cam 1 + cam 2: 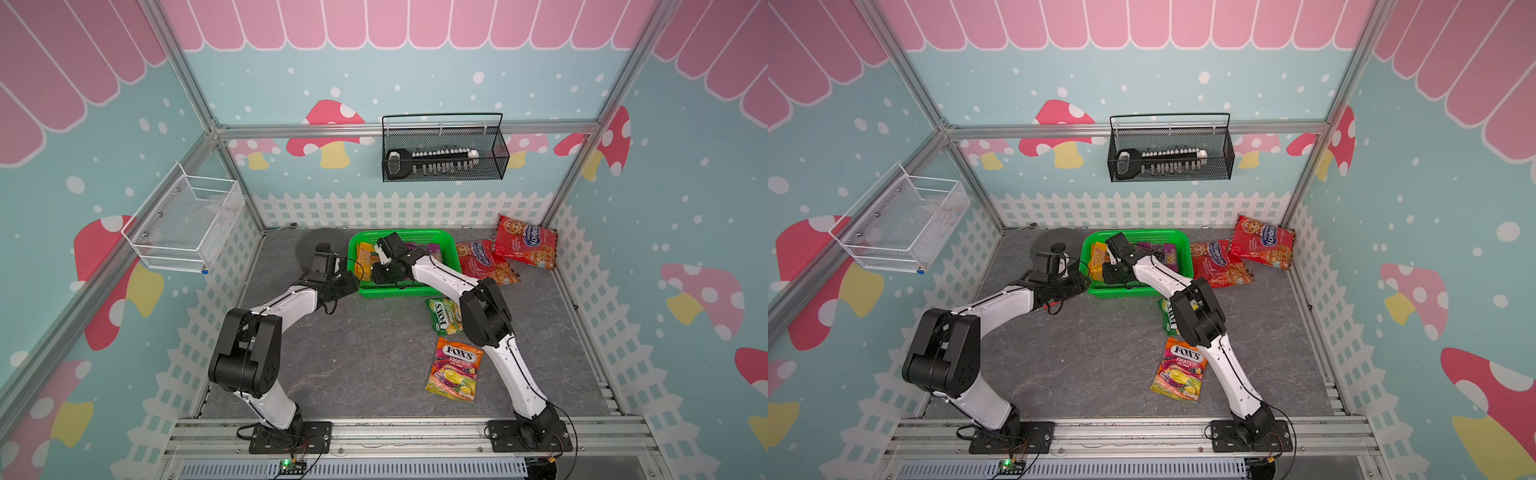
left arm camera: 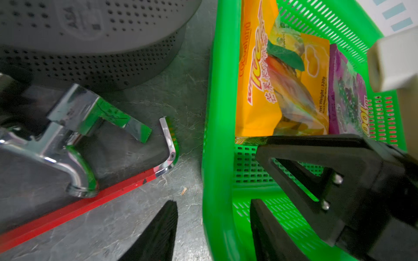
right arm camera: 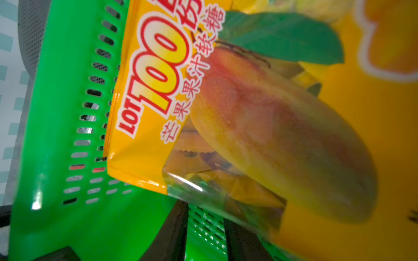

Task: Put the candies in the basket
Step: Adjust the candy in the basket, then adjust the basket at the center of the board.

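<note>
Orange glossy "100" candy bag [image 3: 248,113] sits in bright green perforated basket [image 2: 221,90].
My right gripper [image 3: 204,214] part shut; left gripper [image 2: 213,203] spread astride its rim. Lift right straight up.

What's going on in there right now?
The right arm's tool sits part shut inside the bright green perforated plastic basket, at the edge of the glossy orange "100" candy bag lying there with the purple "100" bag. The left tool straddles the basket's rim, open. Two Fox's fruit bags and two red cookie-face bags wait on the grey table.
</note>
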Controlling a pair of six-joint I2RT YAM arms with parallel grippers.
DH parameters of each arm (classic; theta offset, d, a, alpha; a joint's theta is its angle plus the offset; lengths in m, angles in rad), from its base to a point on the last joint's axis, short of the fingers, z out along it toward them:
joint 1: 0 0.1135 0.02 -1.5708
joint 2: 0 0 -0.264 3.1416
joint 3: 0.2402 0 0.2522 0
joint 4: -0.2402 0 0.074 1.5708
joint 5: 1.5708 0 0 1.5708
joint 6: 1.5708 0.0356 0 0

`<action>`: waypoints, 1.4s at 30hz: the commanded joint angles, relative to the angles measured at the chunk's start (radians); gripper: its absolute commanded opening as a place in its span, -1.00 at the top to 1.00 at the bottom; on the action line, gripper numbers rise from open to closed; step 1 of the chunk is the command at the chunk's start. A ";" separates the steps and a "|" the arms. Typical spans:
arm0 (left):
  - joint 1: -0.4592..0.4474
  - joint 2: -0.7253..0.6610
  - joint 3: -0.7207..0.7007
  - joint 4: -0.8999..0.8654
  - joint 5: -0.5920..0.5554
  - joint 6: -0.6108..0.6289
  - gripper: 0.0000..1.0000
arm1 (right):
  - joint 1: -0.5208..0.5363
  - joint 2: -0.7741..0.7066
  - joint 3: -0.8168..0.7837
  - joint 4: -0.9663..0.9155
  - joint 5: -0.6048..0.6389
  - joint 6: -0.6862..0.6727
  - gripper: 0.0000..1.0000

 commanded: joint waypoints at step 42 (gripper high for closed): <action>-0.026 -0.244 -0.122 -0.139 0.018 0.106 0.25 | -0.078 -1.059 -1.071 -0.064 0.190 -0.099 -0.33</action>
